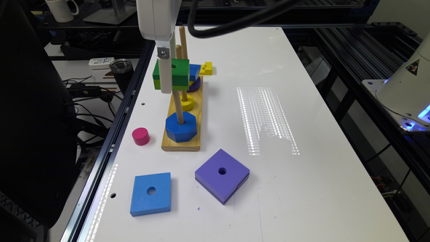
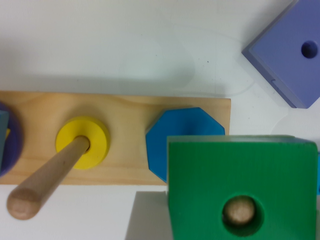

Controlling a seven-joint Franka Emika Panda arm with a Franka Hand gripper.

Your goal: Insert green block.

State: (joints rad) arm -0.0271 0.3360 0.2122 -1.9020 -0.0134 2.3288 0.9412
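Hanging high over the wooden base (image 1: 183, 143), the hand (image 1: 166, 75) carries the green block (image 1: 174, 72) well above the table (image 1: 302, 185), its white finger (image 1: 165, 79) lying flat against the block's near side; it is clasped on the block, though how the other finger sits cannot be told. From the wrist view, the green block (image 2: 242, 187) has its round centre hole over the tip of a peg (image 2: 239, 209), whose rounded wooden end shows inside the hole. Directly below the hand, at the foot of that same peg (image 1: 178, 109), the blue octagon (image 1: 181, 126) rests on the base. One peg further from the hand along the base stands a yellow ring (image 1: 187, 102) around its own peg (image 2: 47, 177), and beyond it a blue piece (image 1: 195, 71) sits above a purple one (image 1: 196, 85). A small yellow block (image 1: 206, 68) lies on the table past the far end of the base. Beside the base, a pink cylinder (image 1: 140, 136) stands upright on the table. Well apart from the hand, a flat blue square (image 1: 151, 194) and a purple square (image 1: 222, 174) lie on the table, near each other but not touching, each with a centre hole.
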